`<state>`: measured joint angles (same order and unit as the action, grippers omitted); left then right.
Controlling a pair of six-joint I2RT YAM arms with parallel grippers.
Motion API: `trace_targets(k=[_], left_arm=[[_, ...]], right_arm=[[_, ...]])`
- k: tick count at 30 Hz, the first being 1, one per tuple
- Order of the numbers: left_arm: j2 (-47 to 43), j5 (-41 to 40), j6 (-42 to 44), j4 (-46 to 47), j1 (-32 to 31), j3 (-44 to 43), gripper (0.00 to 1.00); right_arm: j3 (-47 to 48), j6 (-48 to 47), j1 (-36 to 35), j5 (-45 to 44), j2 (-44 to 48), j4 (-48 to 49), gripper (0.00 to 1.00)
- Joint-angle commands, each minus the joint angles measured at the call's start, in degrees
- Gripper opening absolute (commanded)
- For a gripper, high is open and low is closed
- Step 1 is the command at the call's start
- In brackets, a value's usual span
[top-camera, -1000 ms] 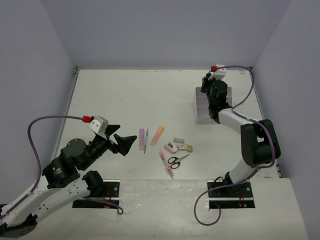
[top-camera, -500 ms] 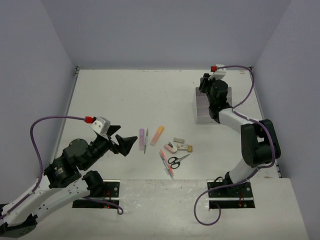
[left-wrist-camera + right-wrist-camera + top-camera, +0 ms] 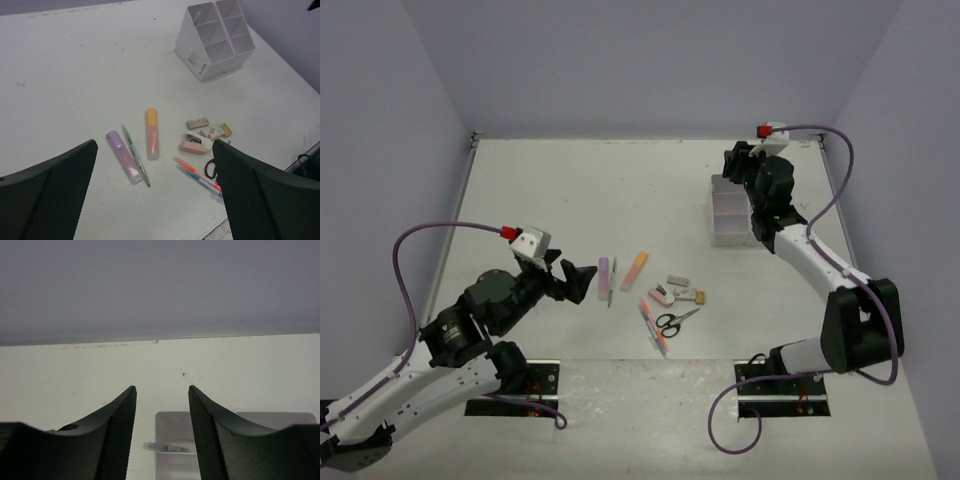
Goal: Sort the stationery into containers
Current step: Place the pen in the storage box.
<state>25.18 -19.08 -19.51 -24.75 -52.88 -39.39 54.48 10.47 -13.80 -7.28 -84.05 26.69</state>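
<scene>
- Left claw: jaws wide apart, empty, hovering just left of the lilac highlighter.
- Lilac highlighter lies with its long axis near-to-far, close beside the green pen; other stationery lies to its right.
- Right claw: partly open, holding nothing, over the box, well apart from the highlighter.
- Left claw is much the nearer, so the pick looks to be its job.
</scene>
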Motion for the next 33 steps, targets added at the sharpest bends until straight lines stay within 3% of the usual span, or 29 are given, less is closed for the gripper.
trace_targets(k=[1, 3, 6, 11, 15, 18, 19, 23, 28, 30, 33], left_arm=[[4.8, -9.9, -6.1, -2.8, 0.1, -2.7, 1.00], [6.6, -12.1, -7.5, -4.5, 0.1, -3.6, 1.00], [7.9, -12.3, -8.2, -8.0, 0.1, -5.7, 1.00], [7.6, -13.1, -7.2, -11.8, 0.1, -7.8, 1.00], [4.2, -12.1, -5.5, -7.5, 0.1, -3.1, 1.00], [2.5, -11.7, -4.8, -7.3, 0.1, -2.6, 1.00], [2.3, -12.3, -4.7, -7.3, 0.1, -2.3, 1.00], [1.9, -11.3, -4.8, -7.0, 0.1, -1.7, 1.00], [2.4, -10.4, -4.9, -7.2, 0.1, -1.6, 1.00], [2.4, -10.0, -4.7, -6.8, 0.1, -1.4, 1.00], [3.3, -9.0, -4.3, -6.3, 0.1, -1.0, 1.00]], right_arm=[[6.9, 5.4, -2.2, 2.9, 13.4, -20.7, 0.51], [9.2, 4.9, -5.6, 3.2, 17.0, -30.9, 0.51], [8.6, 4.9, -16.0, -2.9, 22.4, -42.5, 0.43], [5.5, 9.1, -31.0, -15.1, 26.4, -55.5, 0.47], [-1.1, 10.9, -32.3, -6.2, 32.4, -53.3, 0.68], [-9.3, 12.3, -32.3, 3.2, 38.9, -45.8, 0.98], [-10.3, 13.0, -32.3, 4.2, 41.0, -45.1, 0.99], [-10.5, 14.6, -32.3, 5.2, 41.3, -46.7, 0.98], [-2.4, 19.3, -32.3, 3.5, 28.2, -60.2, 0.99], [-1.0, 19.1, -32.4, 6.6, 24.8, -62.4, 0.88], [-2.1, 20.4, -33.2, 6.9, 24.0, -61.0, 0.83]])
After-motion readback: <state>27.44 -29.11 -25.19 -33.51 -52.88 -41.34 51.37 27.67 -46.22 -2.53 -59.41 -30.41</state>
